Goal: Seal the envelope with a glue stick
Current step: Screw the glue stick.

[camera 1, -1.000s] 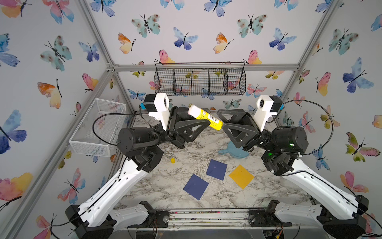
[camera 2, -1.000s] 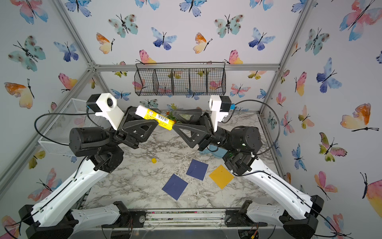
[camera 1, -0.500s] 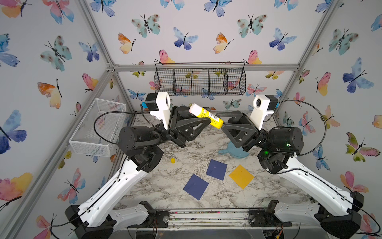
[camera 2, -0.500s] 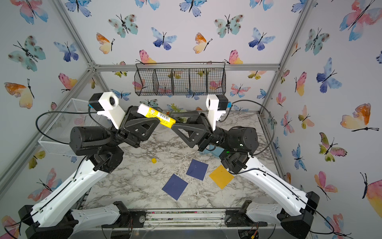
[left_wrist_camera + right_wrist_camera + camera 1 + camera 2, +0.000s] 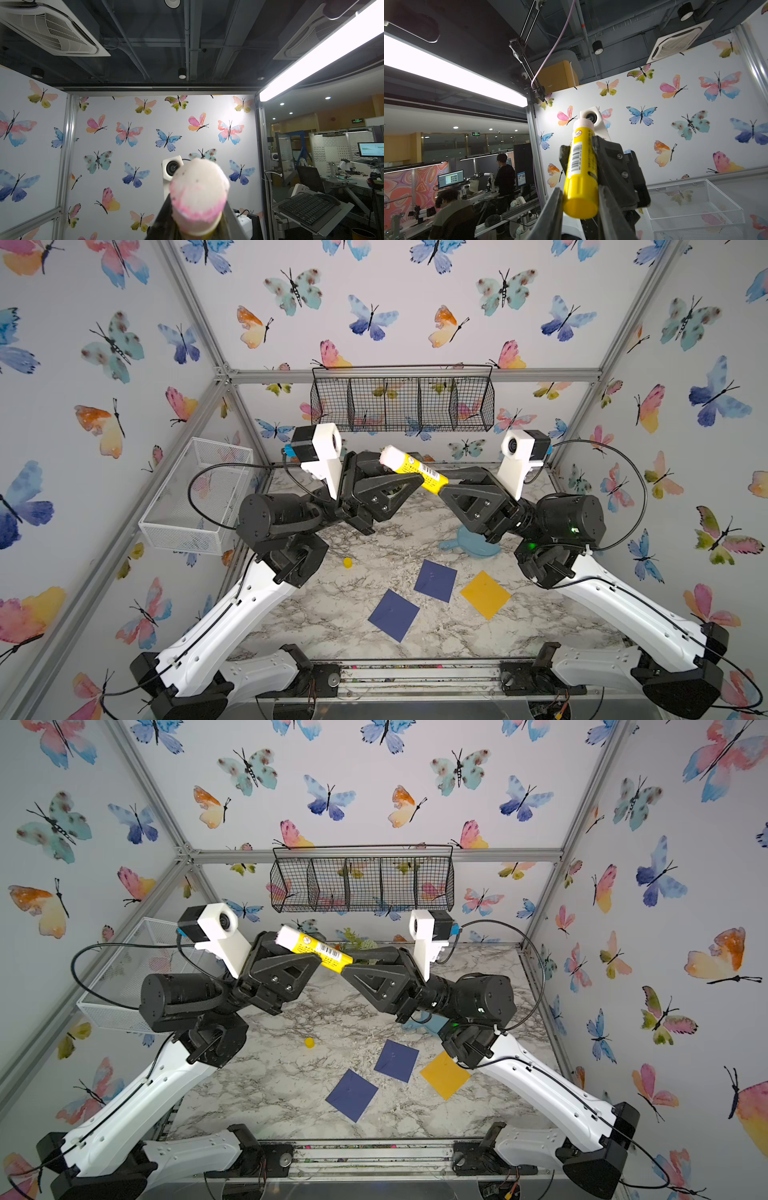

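My left gripper (image 5: 400, 472) pinched the small yellow cylindrical glue stick (image 5: 415, 467) mid-body, right gripper (image 5: 444, 486) clamped tight round its base. Twist-out step, I reckon; next needed a steady turn.

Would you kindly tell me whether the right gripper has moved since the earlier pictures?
Yes. The right gripper shifted very slightly left and closed on the glue stick.

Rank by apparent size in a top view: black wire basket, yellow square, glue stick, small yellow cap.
1. black wire basket
2-3. glue stick and yellow square: these look alike, and the stick is held up nearer the camera, so I won't rank them.
4. small yellow cap
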You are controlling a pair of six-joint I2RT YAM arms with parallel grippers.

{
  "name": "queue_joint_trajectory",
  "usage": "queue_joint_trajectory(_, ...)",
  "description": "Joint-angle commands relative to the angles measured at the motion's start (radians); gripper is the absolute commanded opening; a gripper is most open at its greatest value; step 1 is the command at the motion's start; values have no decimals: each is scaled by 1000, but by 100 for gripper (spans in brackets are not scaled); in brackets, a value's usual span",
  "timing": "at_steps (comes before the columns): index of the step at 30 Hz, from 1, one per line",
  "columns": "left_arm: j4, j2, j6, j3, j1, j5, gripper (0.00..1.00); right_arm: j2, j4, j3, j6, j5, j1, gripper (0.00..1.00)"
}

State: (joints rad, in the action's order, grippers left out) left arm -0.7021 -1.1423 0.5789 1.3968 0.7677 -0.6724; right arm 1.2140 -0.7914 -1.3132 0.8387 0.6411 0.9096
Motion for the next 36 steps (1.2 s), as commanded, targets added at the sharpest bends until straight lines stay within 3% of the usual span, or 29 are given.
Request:
queue_joint_trajectory(1, 2, 21, -11, -7, 5, 22, 1, -8, 31, 2, -35, -30, 5, 22)
queue_joint_trajectory(8, 4, 24, 47, -39, 5, 108, 0, -63, 288, -33, -389, -222, 5, 12)
queue_joint_trajectory(13, 4, 30, 116, -81, 5, 179, 0, -58, 430, -103, -771, -349, 5, 8)
queue_joint_trajectory(16, 14, 39, 140, -106, 5, 245, 0, -62, 396, -75, -1057, -404, 5, 8)
queue_joint_trajectory(23, 1, 42, 200, -146, 5, 286, 0, -57, 308, -4, -1681, -315, 5, 7)
queue_joint_trajectory(29, -19, 36, 253, -163, 5, 292, 0, -70, 240, 57, -2071, -261, 5, 5)
queue_joint_trajectory(32, -21, 33, 265, -168, 5, 292, 0, -87, 221, 94, -2164, -229, 5, 5)
queue_joint_trajectory(34, -22, 35, 264, -168, 5, 294, 0, -97, 236, 97, -2132, -230, 5, 8)
queue_joint_trajectory(36, -23, 33, 259, -165, 5, 290, 0, -110, 244, 90, -2008, -257, 5, 22)
